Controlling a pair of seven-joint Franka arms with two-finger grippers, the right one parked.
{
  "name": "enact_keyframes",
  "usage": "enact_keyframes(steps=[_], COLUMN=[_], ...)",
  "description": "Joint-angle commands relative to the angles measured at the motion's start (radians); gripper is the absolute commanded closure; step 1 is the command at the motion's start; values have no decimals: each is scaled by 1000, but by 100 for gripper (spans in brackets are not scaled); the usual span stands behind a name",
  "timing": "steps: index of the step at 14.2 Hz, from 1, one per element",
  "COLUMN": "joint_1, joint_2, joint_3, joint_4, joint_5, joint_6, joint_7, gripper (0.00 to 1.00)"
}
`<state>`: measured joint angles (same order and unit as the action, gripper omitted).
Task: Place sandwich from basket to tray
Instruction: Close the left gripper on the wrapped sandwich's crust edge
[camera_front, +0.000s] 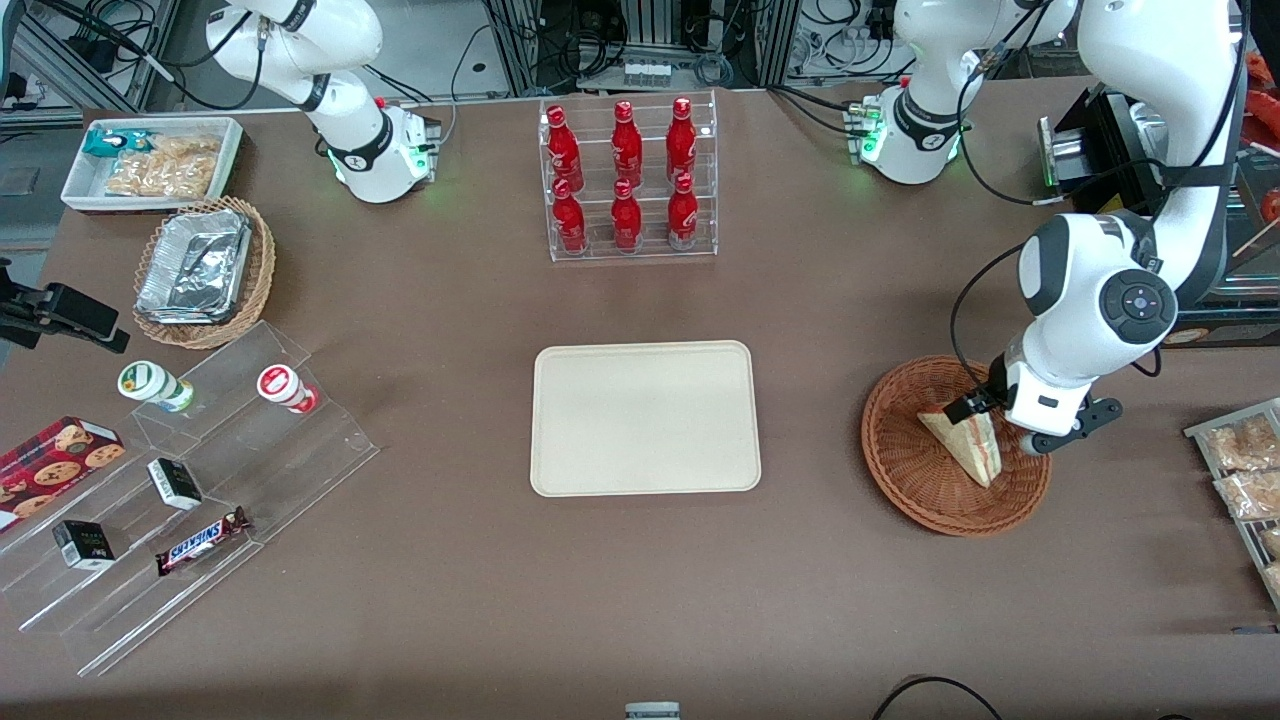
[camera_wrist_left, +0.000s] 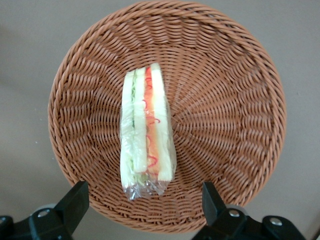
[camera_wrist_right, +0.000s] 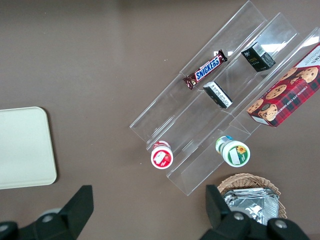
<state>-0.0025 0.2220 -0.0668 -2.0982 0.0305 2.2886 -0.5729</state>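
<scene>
The sandwich (camera_front: 966, 442) is a plastic-wrapped white-bread wedge with red and green filling. It lies in the reddish-brown wicker basket (camera_front: 915, 475) toward the working arm's end of the table. The left arm's gripper (camera_front: 1005, 425) hangs well above the basket, open and empty, not yet around the sandwich. In the left wrist view the sandwich (camera_wrist_left: 147, 125) lies in the basket (camera_wrist_left: 240, 105), and the gripper (camera_wrist_left: 144, 200) has its black fingertips (camera_wrist_left: 75, 200) spread apart over the basket rim, touching nothing. The cream tray (camera_front: 645, 418) lies flat and bare at the table's middle.
A clear rack of red bottles (camera_front: 628, 180) stands farther from the front camera than the tray. Bagged snacks (camera_front: 1245, 470) lie at the working arm's table edge. A clear stepped shelf (camera_front: 180, 480), a tan foil basket (camera_front: 205, 270) and a white snack bin (camera_front: 150, 160) sit toward the parked arm's end.
</scene>
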Motion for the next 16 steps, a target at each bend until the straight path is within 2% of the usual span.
enact_keyframes(steps=[1,4,9,10,12,13,14,16], joint_1=[19,19,19,19,19,18,18,13], joint_2=[-7,31,99,103,102,100,96,85], joint_3=[-2,-1,-1,-2,-1,-1,-2,-2], joint_4=[-23,-28,-40,-40,-39,-34,-33,-28], joint_5=[-44,-127,-130,-130,-130,-130,-123,-109], joint_6=[26,84,178,181,178,175,172,164], joint_7=[-39,-42,-39,-39,-38,-32,-27,-13], gripper=[0,0,0,10,74,88,96,100])
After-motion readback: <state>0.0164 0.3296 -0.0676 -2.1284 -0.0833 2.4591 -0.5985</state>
